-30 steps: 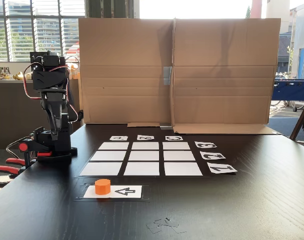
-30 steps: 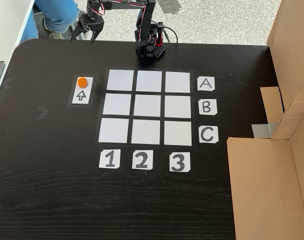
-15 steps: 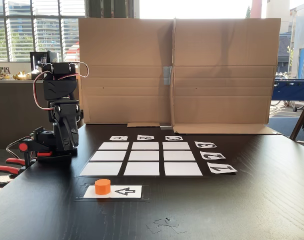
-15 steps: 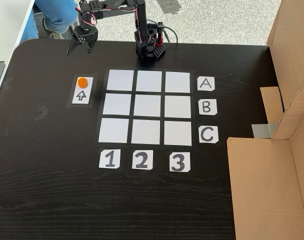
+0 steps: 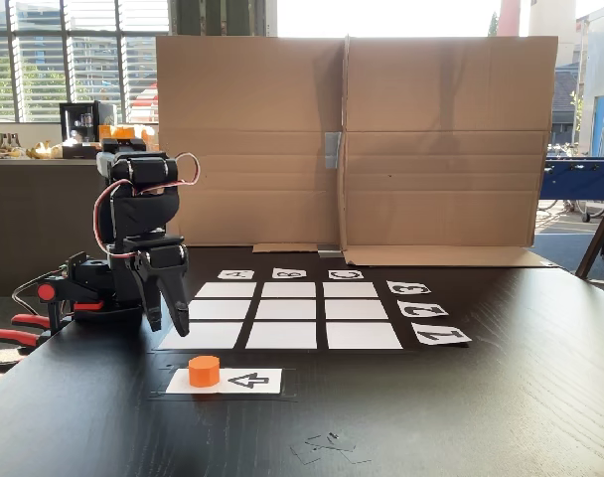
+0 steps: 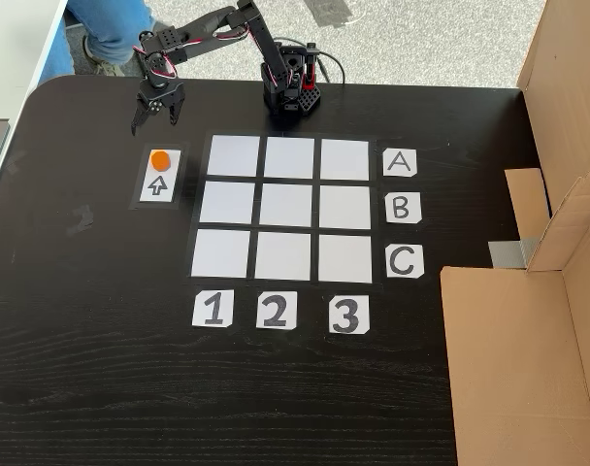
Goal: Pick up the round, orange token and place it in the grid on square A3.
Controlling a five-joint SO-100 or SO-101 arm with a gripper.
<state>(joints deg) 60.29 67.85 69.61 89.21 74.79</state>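
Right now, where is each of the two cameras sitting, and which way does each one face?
A fixed view: low at the table's edge, facing the cardboard wall across the grid; the arm stands at left, its gripper hanging open behind the token.
Another fixed view: high above, looking down; the arm's base is at the top, the gripper above the token.
Both show the token, the grid and the arm.

Cardboard screen [image 5: 352,139], arrow card [image 6: 160,176]

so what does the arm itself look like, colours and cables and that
The arm is black all over, built of blocky servo segments, ending in a black two-finger gripper with tapered fingers. Red and white wires loop along it. Its black base has red parts, with red-handled clamps beside it.
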